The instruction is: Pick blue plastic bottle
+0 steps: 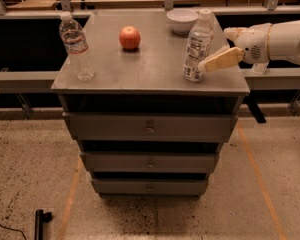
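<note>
The blue plastic bottle (197,46) stands upright near the right front of the grey cabinet top (150,69). It is clear, with a white cap and a wide pale label with dark print. My gripper (214,49) comes in from the right at the bottle's height. It is open, and its lower tan finger (221,59) reaches the bottle's right side near the base. The upper finger stays apart from the bottle, to its right. Nothing is held.
A ribbed clear bottle with a red-white band (76,46) stands at the left front. A red apple (130,37) sits at the middle back and a white bowl (182,20) at the back right. Drawers are below. A rail runs behind.
</note>
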Robot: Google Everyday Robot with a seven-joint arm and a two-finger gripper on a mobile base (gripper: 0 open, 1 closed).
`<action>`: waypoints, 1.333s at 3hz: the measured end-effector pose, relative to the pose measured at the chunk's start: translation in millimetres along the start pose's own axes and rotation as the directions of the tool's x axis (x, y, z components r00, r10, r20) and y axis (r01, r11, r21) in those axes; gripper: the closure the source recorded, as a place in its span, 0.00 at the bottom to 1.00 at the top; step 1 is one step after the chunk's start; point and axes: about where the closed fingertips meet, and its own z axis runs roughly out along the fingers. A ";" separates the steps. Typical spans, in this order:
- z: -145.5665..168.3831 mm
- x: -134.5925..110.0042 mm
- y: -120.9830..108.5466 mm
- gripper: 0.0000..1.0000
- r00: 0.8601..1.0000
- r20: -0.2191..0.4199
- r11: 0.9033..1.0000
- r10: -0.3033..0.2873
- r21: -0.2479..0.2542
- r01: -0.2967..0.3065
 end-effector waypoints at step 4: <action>52.2 -15.7 37.9 0.86 0.993 0.114 0.988 -0.038 -0.145 0.055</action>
